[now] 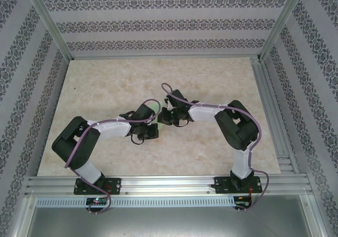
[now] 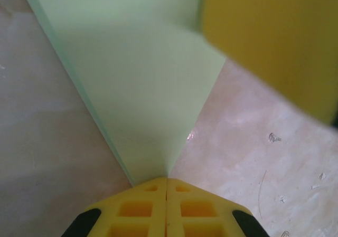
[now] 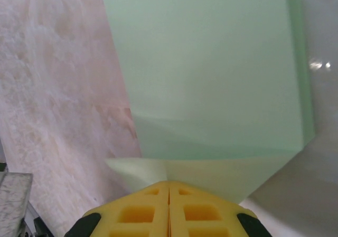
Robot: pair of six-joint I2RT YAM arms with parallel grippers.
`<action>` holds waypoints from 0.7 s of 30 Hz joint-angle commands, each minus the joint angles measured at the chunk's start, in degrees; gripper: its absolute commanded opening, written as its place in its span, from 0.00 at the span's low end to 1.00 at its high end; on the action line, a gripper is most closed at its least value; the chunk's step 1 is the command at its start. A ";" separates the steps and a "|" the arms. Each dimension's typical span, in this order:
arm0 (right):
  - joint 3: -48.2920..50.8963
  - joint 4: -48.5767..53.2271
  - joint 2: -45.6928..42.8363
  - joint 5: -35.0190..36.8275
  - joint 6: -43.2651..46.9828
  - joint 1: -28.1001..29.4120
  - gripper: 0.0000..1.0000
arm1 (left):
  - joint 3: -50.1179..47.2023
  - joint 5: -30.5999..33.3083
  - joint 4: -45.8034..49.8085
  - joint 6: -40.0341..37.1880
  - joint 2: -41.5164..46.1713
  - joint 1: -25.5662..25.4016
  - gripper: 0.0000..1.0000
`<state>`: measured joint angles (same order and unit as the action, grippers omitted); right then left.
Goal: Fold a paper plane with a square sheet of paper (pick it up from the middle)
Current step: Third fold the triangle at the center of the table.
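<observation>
The square sheet of paper [image 2: 142,78], thin and pale green, is folded over on itself and lies on the table between both arms. My left gripper [image 2: 167,180] is shut on a narrow tapering end of it. My right gripper [image 3: 169,182] is shut on a paler folded flap along another edge of the sheet [image 3: 211,73]. From above, the left gripper [image 1: 152,122] and right gripper [image 1: 165,115] meet over the table's middle, with a sliver of green paper [image 1: 153,106] showing between them. Whether it has the paper plane's dart shape I cannot tell.
A blurred yellow finger [image 2: 274,41] of the other gripper sits close at the upper right of the left wrist view. The marbled beige table [image 1: 105,84] is ringed by patterned walls and aluminium posts [image 1: 50,23]. A metal rail [image 1: 169,184] runs along the near edge.
</observation>
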<state>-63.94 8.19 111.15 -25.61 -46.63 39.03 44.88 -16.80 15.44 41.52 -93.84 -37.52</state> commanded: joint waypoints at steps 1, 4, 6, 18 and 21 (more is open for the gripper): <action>0.71 -0.69 2.08 -0.56 -0.77 0.53 0.08 | -1.12 0.54 0.52 1.15 -0.04 0.75 0.09; 0.74 0.58 2.75 0.91 -0.30 0.55 0.08 | -0.32 -0.60 -0.22 2.37 0.94 1.04 0.11; 0.71 1.23 3.17 1.52 -0.03 0.59 0.08 | 0.44 -0.22 -0.21 2.60 1.74 1.21 0.12; 0.48 1.54 3.64 1.88 0.23 0.44 0.08 | 4.20 1.95 -1.15 1.64 -1.08 2.07 0.14; 0.53 1.40 3.31 1.70 0.24 0.52 0.08 | 3.95 2.31 -0.77 1.39 -2.67 2.10 0.12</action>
<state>-63.72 8.51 113.27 -25.43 -46.65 39.27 48.05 -15.86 15.40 43.62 -94.41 -36.01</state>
